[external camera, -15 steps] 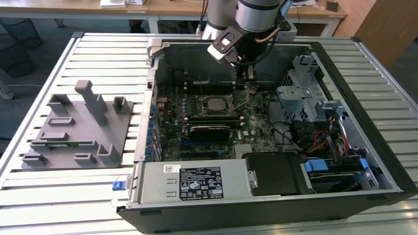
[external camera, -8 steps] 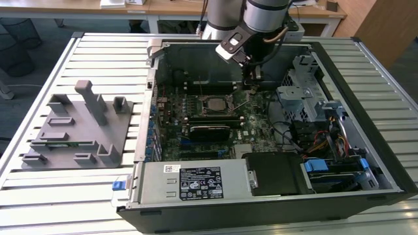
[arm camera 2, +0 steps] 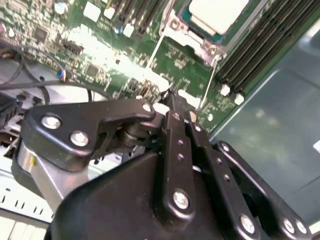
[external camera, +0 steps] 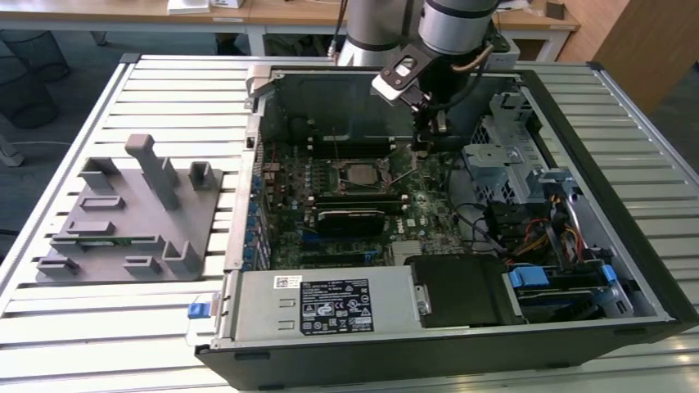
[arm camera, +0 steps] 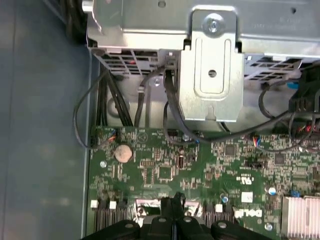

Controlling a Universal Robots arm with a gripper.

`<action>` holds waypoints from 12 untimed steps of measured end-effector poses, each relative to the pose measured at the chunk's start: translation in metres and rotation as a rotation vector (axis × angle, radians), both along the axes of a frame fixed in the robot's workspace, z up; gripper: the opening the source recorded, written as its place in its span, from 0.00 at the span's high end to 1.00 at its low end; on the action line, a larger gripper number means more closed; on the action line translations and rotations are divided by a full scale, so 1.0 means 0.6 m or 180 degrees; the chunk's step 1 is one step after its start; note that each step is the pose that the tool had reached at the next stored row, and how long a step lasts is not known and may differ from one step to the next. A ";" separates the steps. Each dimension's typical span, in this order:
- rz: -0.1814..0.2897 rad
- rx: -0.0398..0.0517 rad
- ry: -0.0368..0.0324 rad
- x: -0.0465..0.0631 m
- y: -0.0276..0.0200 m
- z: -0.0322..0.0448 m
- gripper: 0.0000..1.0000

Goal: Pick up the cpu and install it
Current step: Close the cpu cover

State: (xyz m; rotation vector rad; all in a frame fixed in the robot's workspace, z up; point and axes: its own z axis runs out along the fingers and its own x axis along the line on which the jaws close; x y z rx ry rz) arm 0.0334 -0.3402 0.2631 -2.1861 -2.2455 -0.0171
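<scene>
1. While the arm (external camera: 459,24) comes down from the upper middle of the exterior view, the gripper (external camera: 430,137) points down into the open computer case (external camera: 437,356).
2. The gripper's tip sits low over the green motherboard (external camera: 431,221), near the upper centre of the exterior frame; whether it touches the board I cannot tell.
3. In both wrist views the gripper (arm camera 2: 172,100) (arm camera: 173,202) has its black fingers (arm camera 2: 175,130) pressed together, with no gap and nothing held between them.
4. The cpu (external camera: 358,173) lies flat in its socket at the middle of the board, near the gripper, a little lower and toward the exterior view's left of it.
5. In the second wrist view the cpu (arm camera 2: 218,11) shows its pale top inside the metal socket frame, apart from the fingertips.
6. A grey fixture (external camera: 120,221) stands on the slatted table (external camera: 110,327) on the exterior view's left, well apart from the arm.
</scene>
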 end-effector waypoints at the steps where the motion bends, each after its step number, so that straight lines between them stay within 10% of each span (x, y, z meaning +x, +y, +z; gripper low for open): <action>1: 0.0000 0.0000 0.0000 0.002 0.0000 0.000 0.89; 12: 0.0022 0.0000 0.0000 0.025 0.0033 -0.010 0.89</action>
